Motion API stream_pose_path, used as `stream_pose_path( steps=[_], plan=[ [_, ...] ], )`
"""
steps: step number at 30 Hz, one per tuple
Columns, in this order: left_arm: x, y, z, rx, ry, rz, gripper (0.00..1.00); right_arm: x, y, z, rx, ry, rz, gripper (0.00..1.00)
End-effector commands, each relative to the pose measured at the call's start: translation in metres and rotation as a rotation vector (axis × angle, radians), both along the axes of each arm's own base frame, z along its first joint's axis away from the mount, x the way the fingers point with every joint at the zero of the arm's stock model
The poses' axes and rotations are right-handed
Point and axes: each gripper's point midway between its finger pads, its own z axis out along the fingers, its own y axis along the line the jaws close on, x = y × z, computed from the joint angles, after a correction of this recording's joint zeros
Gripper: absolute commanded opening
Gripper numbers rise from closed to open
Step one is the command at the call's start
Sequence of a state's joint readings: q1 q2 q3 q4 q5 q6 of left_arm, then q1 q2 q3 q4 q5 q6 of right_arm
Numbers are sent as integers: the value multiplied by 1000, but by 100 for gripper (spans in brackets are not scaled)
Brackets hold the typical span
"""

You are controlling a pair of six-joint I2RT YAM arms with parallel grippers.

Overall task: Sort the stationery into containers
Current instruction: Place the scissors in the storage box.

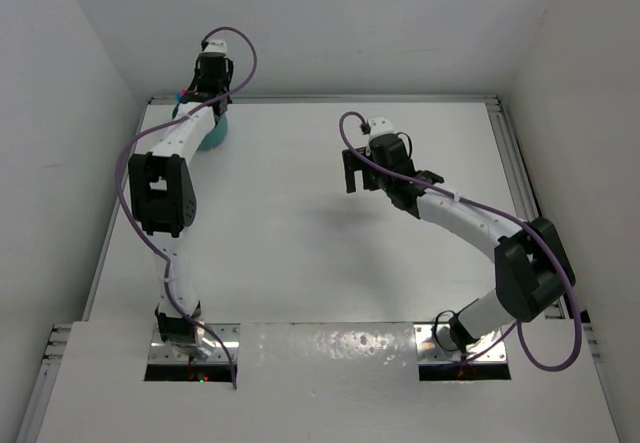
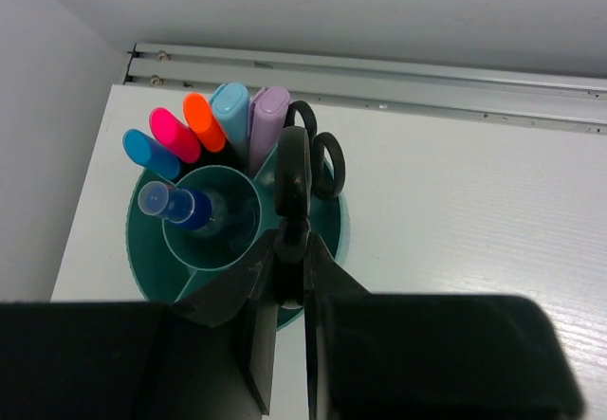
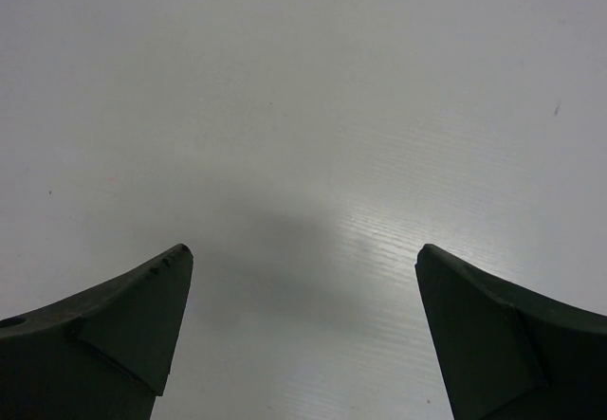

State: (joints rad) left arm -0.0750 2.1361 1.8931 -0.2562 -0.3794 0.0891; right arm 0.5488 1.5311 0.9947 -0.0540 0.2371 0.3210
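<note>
The round teal cup (image 2: pixel 327 235) stands at the table's far left corner; in the top view only its edge (image 1: pixel 216 136) shows beside my left arm. In it stand blue (image 2: pixel 150 153), pink (image 2: pixel 174 134), orange (image 2: pixel 204 121), light-blue (image 2: pixel 230 117) and purple (image 2: pixel 268 121) markers, and a blue-capped one (image 2: pixel 175 204) in the centre tube. My left gripper (image 2: pixel 289 242) is shut on black-handled scissors (image 2: pixel 292 169), held upright over the cup's rim. More black handle loops (image 2: pixel 328 164) show behind. My right gripper (image 3: pixel 303 254) is open and empty above bare table, also in the top view (image 1: pixel 355 175).
A metal rail (image 2: pixel 379 69) runs along the table's far edge, with white walls behind it and on the left. The white table (image 1: pixel 300 223) lies between the two arms.
</note>
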Motion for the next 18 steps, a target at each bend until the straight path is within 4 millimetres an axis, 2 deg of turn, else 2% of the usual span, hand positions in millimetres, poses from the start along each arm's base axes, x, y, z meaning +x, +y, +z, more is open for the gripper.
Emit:
stream_pose_path(
  steps=[1,4,10,12,15,18],
  plan=[
    [11,8,22,-9,-72,34,0,-1,-1,18,-11,-52,3,99],
    [10,10,11,0,-43,36,0,-2,-1,17,-19,-51,3,99],
    [9,14,-13,7,16,48,11,-5,3,17,-27,-52,18,99],
    [9,16,-15,5,19,48,10,-6,2,16,-34,-51,20,99],
    [11,13,-10,-3,8,35,0,-7,2,17,-41,-53,22,99],
    [14,8,3,-7,-21,12,0,-8,0,17,-44,-53,20,99]
  ],
)
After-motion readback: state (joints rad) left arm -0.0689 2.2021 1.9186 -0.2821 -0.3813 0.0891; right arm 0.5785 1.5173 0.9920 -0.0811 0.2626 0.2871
